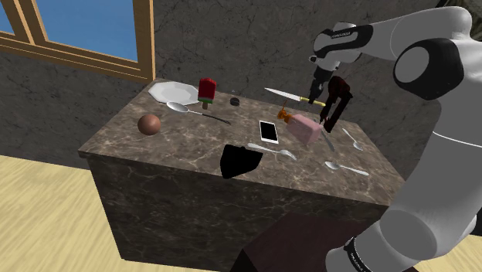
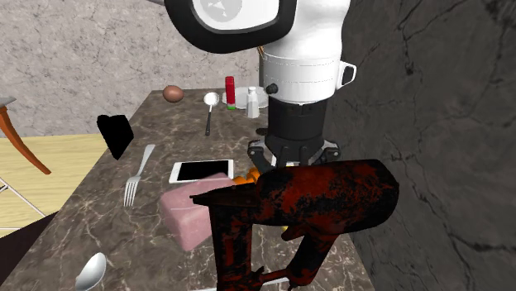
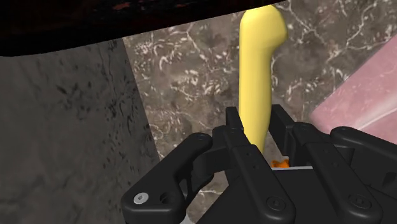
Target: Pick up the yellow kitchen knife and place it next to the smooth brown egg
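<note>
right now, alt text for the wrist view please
The black gripper clasps the knife by its yellow handle, which runs on ahead over a dark marbled counter. A pink block lies beside the handle.

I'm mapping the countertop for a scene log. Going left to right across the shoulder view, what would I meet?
brown egg → red object → black object → white phone → pink block
</note>
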